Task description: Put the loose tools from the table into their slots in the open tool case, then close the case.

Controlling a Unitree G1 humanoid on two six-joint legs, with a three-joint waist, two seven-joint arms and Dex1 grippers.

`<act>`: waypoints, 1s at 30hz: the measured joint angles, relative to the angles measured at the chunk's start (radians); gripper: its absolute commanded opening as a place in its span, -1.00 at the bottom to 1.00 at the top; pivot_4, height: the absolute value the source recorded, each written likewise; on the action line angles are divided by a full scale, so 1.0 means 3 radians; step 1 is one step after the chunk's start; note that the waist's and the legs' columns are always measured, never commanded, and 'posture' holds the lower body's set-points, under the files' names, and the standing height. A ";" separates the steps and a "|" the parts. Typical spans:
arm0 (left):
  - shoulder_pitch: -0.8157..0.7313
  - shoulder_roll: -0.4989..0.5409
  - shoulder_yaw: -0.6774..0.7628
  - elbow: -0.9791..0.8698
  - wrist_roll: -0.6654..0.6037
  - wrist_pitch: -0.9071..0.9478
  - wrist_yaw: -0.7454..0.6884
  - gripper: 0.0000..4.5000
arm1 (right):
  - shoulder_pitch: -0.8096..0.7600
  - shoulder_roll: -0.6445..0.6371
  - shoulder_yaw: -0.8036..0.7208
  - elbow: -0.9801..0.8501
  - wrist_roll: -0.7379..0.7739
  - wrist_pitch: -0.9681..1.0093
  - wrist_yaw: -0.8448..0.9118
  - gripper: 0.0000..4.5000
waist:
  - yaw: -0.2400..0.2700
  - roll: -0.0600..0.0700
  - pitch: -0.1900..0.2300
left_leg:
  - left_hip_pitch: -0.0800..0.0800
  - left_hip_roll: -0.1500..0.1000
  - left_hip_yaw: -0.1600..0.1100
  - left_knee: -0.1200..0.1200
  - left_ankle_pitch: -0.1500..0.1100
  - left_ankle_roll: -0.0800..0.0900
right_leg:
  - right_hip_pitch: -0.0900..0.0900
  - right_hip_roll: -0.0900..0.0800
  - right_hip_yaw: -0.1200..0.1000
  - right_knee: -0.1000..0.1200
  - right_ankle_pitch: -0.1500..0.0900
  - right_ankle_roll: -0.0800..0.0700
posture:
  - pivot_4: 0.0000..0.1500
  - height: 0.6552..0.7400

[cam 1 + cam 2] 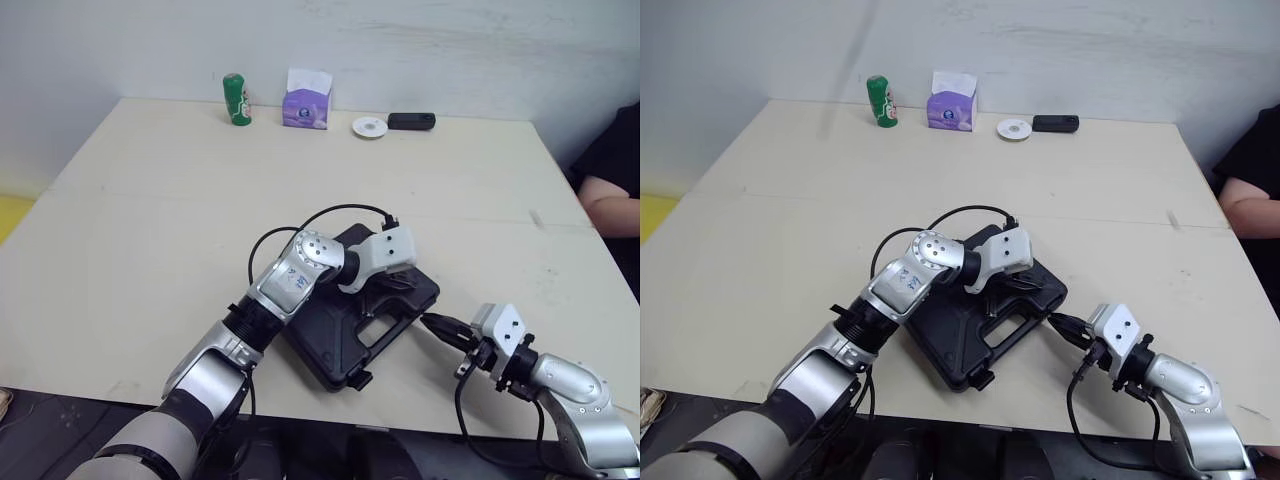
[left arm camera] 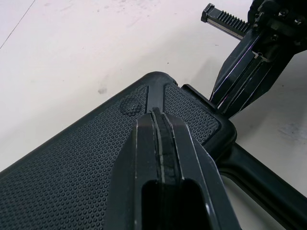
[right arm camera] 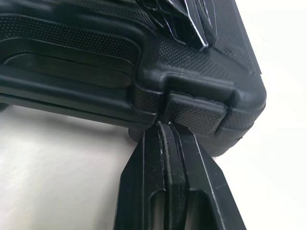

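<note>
The pale table (image 1: 150, 200) runs out wide under both pincers. The black tool case (image 1: 335, 350) lies on it directly beneath the left pincer and just to the left of the right pincer. It sits near the table's front edge at a slant, with its lid down on its base. No loose tools show on the table around it.

A person's arm (image 1: 610, 200) rests at the table's right edge, well beyond the right pincer.

The left pincer (image 2: 157, 115) has its two black fingers pressed together with nothing between them. Its tips rest on the dotted surface of the lid, near the corner closest to the right pincer. The right pincer (image 3: 165, 125) also has its fingers pressed flat against each other and holds nothing. Its tips sit against the lower edge of the latch tab (image 3: 196, 112) on the case's side wall.

Far ahead of both pincers, along the table's back edge, stand:
- a purple tissue box (image 1: 307, 105)
- a green can (image 1: 236, 99) to its left
- a black device (image 1: 411, 121) to its right
- a white disc (image 1: 370, 127) between the box and the device
</note>
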 measured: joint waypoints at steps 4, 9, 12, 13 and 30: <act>0.0017 0.0005 0.0000 -0.0021 0.0001 0.0002 0.0019 -0.98 | -0.0090 -0.0086 0.0002 -0.0002 0.0008 0.0089 0.0089 -1.00 | -0.0014 0.0000 0.0000 | 0.0000 0.0001 0.0000 -0.0002 0.0000 0.0000 | 0.0000 0.0000 0.0000 -0.0001 0.0001 -0.0001 | 1.00 1.00; 0.0063 0.0033 0.0000 -0.0125 0.0003 0.0065 0.0027 -0.98 | -0.0258 -0.0225 -0.0009 -0.0029 0.0060 0.0279 0.0184 -1.00 | -0.0057 0.0001 -0.0001 | 0.0000 0.0001 -0.0001 -0.0007 0.0001 0.0001 | 0.0000 0.0000 0.0000 -0.0004 0.0001 -0.0002 | 1.00 1.00; 0.0067 0.0043 -0.0002 -0.0141 0.0004 0.0080 0.0027 -0.98 | -0.0308 -0.0231 -0.0007 -0.0029 0.0075 0.0316 0.0209 -1.00 | -0.0073 0.0001 -0.0001 | 0.0003 0.0001 0.0000 -0.0014 0.0002 0.0001 | 0.0000 0.0000 0.0000 -0.0005 0.0002 -0.0003 | 1.00 1.00; 0.0070 0.0051 -0.0002 -0.0149 0.0004 0.0082 0.0027 -0.98 | -0.0325 -0.0231 -0.0005 -0.0029 0.0075 0.0319 0.0221 -1.00 | -0.0076 0.0000 -0.0001 | 0.0006 0.0000 0.0000 -0.0018 0.0003 0.0000 | 0.0000 0.0000 0.0001 -0.0005 0.0002 -0.0004 | 1.00 1.00; 0.0088 0.0118 -0.0078 -0.0246 0.0010 0.0094 0.0047 -0.98 | -0.0545 -0.0246 0.0056 -0.0041 0.0170 0.0379 0.0286 -1.00 | -0.0048 -0.0012 -0.0010 | 0.0028 -0.0004 -0.0001 -0.0053 -0.0001 -0.0020 | 0.0014 -0.0003 0.0004 -0.0029 0.0002 -0.0012 | 1.00 1.00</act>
